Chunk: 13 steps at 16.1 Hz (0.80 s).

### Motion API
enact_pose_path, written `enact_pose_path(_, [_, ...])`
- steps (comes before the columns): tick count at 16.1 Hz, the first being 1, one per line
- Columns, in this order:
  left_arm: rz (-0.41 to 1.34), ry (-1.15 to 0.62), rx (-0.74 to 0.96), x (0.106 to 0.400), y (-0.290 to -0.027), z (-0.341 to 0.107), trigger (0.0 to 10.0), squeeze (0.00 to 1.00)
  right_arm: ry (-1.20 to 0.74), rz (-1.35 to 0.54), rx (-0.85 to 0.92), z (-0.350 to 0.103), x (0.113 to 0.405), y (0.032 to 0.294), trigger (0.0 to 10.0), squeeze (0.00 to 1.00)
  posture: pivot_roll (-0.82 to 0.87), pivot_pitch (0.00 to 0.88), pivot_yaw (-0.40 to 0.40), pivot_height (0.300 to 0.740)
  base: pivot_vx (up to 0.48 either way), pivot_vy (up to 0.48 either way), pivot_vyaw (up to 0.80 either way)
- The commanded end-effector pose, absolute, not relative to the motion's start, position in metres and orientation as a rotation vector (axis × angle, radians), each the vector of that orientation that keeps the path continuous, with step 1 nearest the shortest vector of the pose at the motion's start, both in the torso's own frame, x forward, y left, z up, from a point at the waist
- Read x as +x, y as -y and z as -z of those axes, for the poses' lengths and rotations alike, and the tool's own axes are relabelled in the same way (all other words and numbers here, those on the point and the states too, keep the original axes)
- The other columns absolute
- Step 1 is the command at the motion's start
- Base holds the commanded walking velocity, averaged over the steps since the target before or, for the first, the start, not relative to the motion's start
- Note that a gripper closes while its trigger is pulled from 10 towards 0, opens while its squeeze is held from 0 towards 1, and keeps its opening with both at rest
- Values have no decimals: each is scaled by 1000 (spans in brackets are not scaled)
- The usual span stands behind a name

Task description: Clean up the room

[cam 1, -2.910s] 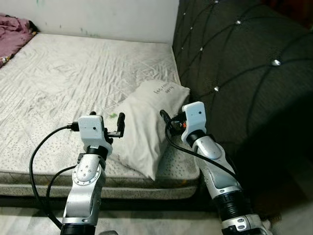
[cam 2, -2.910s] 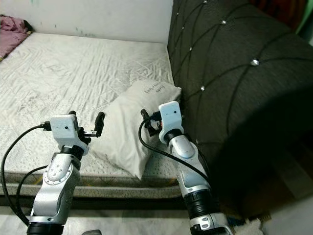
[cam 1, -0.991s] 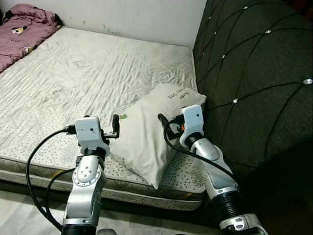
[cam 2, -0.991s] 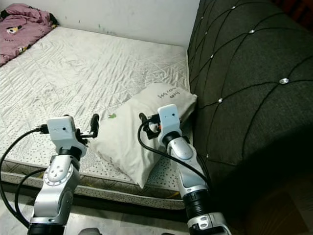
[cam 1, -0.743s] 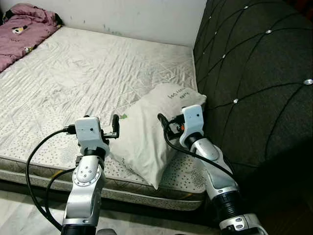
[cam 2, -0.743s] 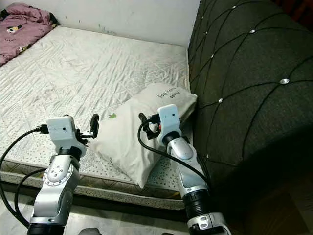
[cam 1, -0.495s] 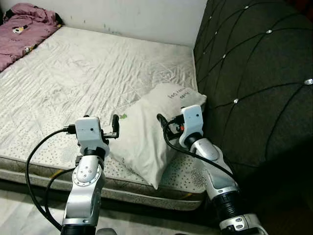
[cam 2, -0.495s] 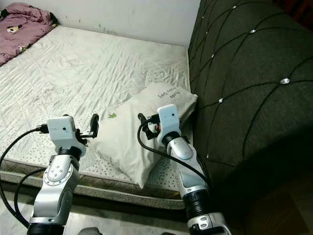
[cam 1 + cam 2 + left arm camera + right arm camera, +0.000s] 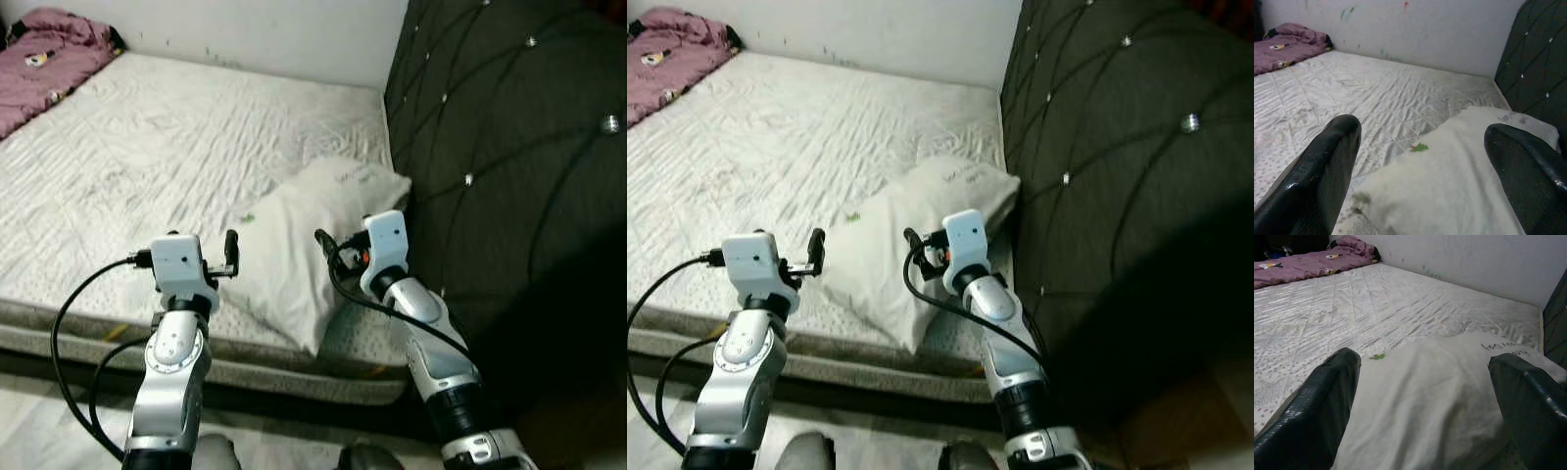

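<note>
at the far left a crumpled purple blanket (image 9: 44, 49) lies heaped at the bed's far corner, against the wall. the bare mattress (image 9: 147, 157) spreads from there toward the right, wrinkled, with nothing else on its middle. the left end effector (image 9: 231, 257) hovers above the near edge of the mattress, just beside the pillow's near left side, its two black fingers (image 9: 1322, 166) set wide apart and holding nothing. the white pillow (image 9: 304, 240) lies askew on the near right corner of the bed, one end touching the dark padded headboard (image 9: 500, 147), the other end hanging a little over the mattress edge. the right end effector (image 9: 323, 243) hangs over the pillow's near right part, its fingers (image 9: 1327, 396) also spread apart and empty, the pillow showing between them. judging by this, the tidying has barely begun: the pillow is not yet gripped or straightened, and the blanket is unfolded. both arms look lined up to take the pillow first.
</note>
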<state>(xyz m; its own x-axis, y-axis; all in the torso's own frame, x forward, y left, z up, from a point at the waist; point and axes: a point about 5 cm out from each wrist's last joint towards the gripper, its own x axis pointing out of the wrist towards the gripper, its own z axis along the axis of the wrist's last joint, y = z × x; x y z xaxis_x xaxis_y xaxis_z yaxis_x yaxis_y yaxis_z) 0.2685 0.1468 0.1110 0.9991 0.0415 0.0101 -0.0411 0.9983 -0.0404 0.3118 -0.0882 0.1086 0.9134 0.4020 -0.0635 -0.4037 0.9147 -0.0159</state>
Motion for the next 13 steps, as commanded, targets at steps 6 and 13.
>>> enact_pose_path(6, [-37,13,-38,270,-145,-111,10000,0,-51,-420,-31,-110,313,91,10000,0,71,0,-68,642,0,0,0])
enact_pose_path(13, [-41,11,-33,269,-147,-110,10000,0,-47,-427,-32,-111,313,90,10000,0,73,0,-70,612,0,0,0])
